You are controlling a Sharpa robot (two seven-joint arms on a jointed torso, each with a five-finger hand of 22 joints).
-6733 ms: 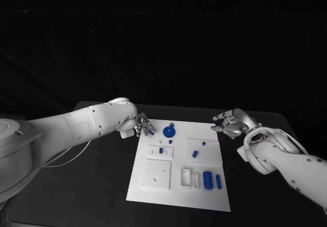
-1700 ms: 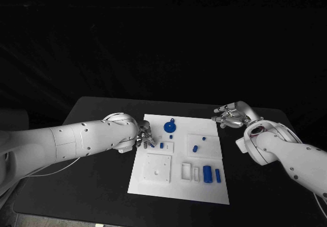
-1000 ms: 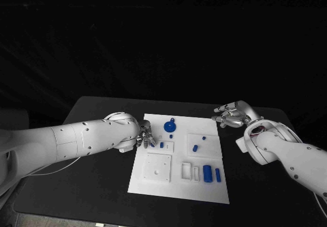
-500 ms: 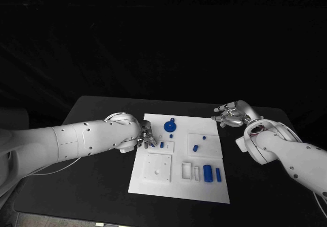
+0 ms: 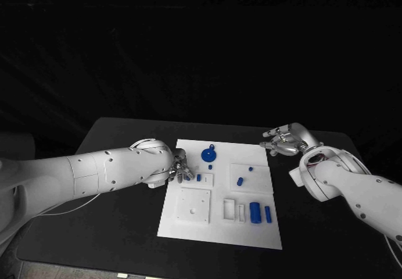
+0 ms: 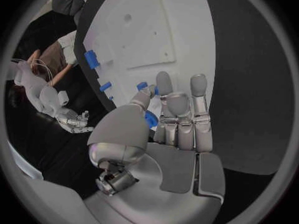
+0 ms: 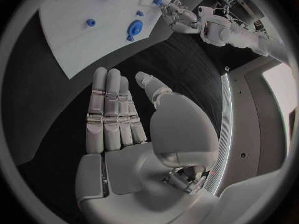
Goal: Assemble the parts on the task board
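White rectangular task board point(image 5: 219, 235) lying flat at centre frame. Blue parts: round disc with tab point(image 5: 208, 154) at upper middle, small pegs point(image 5: 240, 181) mid-board, two upright bars point(image 5: 254, 213) at lower right beside white slots.

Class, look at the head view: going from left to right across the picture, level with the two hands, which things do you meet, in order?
Left arm → left hand → round blue part on the task board → right hand → right arm.
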